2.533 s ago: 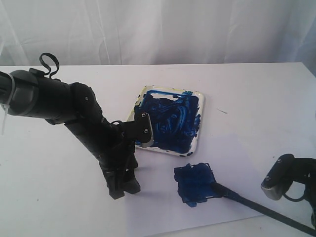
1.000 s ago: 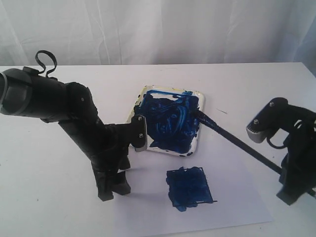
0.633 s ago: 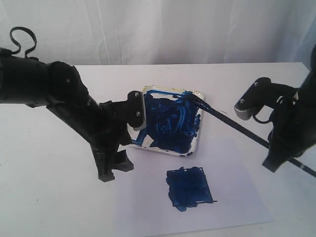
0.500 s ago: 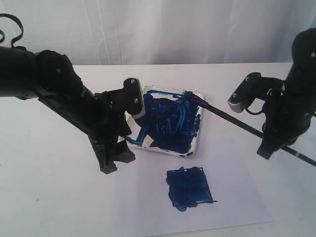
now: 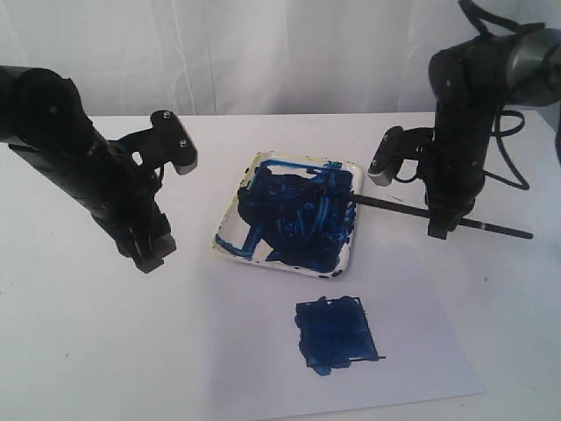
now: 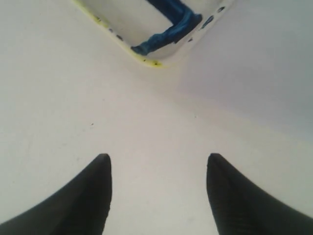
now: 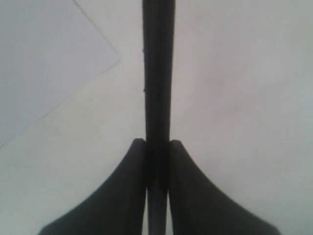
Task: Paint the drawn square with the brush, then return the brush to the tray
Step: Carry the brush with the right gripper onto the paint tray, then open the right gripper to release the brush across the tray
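right gripper (image 5: 438, 231) pinching brush (image 5: 394, 207), tip at tray (image 5: 223, 246)

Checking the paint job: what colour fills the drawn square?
Dark blue; the drawn square shows best in the exterior view.

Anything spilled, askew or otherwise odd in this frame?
Two small things. The drawn square is filled, but blue strokes stray slightly past its outline onto the paper. The brush reaches the tray only at its tip; its handle juts out over the table, clamped in the right pincer.
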You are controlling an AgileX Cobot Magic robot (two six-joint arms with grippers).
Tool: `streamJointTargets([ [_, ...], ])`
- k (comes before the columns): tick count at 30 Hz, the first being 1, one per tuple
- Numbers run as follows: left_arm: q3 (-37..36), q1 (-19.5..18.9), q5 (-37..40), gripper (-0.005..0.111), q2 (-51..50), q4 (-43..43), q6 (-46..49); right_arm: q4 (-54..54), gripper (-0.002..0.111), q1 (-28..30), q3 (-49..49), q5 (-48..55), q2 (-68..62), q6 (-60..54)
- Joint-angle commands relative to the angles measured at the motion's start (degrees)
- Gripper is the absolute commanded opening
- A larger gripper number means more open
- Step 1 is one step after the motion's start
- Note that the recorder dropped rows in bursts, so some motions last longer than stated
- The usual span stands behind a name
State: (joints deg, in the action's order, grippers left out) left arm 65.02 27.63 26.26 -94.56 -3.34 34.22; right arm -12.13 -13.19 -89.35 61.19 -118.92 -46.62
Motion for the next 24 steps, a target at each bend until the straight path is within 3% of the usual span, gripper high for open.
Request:
streamJointTargets([
  [1,-0.4,-2.1,0.6,0.061,0.7,0.5,-1.2,2.8,0.000,0.0,-5.2,2.7,-4.6,-10.3],
  [14,-0.4,-2.5,0.3,0.061,0.7,0.7,-1.3,8.7,0.000,-0.1,-9.4,-5.2,-8.6,-12.2],
  [24,-0.4,-2.5,0.1,0.061,0.6,0.7,-1.1,9.8,0.000,-0.1,-9.4,-4.7,-8.6,-12.0],
])
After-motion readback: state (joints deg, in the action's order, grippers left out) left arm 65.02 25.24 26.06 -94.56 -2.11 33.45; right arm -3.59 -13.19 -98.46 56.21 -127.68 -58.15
